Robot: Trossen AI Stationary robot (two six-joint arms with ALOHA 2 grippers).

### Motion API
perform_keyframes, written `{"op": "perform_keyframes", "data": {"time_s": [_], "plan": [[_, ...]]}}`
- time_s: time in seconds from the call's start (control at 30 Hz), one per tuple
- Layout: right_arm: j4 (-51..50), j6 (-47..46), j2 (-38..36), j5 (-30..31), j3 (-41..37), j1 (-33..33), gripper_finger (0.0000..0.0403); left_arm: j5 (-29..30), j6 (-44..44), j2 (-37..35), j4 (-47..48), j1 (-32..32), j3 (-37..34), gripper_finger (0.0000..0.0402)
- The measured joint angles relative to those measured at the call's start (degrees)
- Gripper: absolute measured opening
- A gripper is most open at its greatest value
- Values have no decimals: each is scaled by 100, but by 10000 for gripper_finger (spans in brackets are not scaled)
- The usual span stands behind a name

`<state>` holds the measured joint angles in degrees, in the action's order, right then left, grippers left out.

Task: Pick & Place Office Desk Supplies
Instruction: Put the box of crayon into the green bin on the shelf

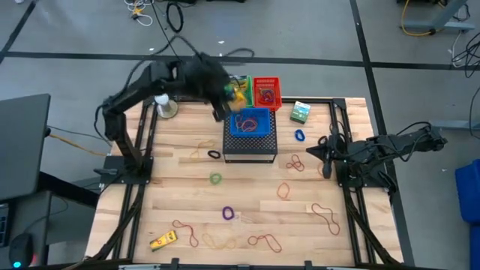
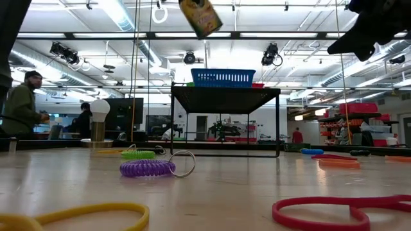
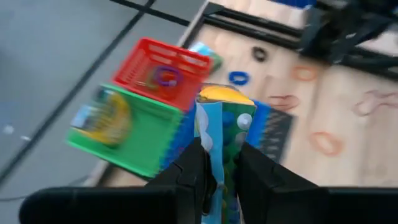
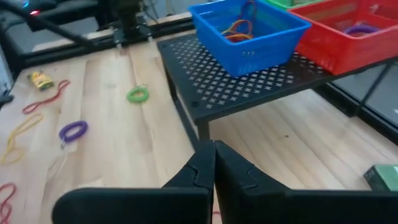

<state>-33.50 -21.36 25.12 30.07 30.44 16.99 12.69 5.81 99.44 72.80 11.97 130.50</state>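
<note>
So the left gripper (image 3: 219, 180) is up in the air over the back of the table, fingers clamped on a small printed box (image 3: 222, 121) with yellow on its top edge; in the low view that box (image 2: 201, 17) hangs high above the black mesh stand (image 1: 250, 142). Below it are three little baskets: a green one (image 3: 121, 127) with something yellow in it, a red one (image 3: 163, 71) with a purple ring inside, and a blue one (image 1: 250, 123) with some rubber bands in it sitting on the stand. The right gripper (image 4: 214, 171) is parked up in the air at the right side of the table, fingers pressed together on nothing. Loose stuff is spread over the wood: a purple ring (image 1: 228, 213), a green ring (image 1: 216, 178), a blue ring (image 1: 300, 136), a green box (image 1: 301, 112), a yellow item (image 1: 163, 240) near the front edge, and red-brown rubber bands (image 1: 325, 215) all around.
</note>
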Motion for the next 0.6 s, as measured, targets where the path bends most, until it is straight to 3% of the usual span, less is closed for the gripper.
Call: {"op": "perform_keyframes", "data": {"time_s": [0.3, 0.6], "plan": [[-96, -469, 0, 616, 0, 0, 7, -913, -2094, 580, -90, 1328, -13, 68], [-109, -815, 0, 781, 0, 0, 7, -941, -2842, 1432, -105, 1599, -17, 68]]}}
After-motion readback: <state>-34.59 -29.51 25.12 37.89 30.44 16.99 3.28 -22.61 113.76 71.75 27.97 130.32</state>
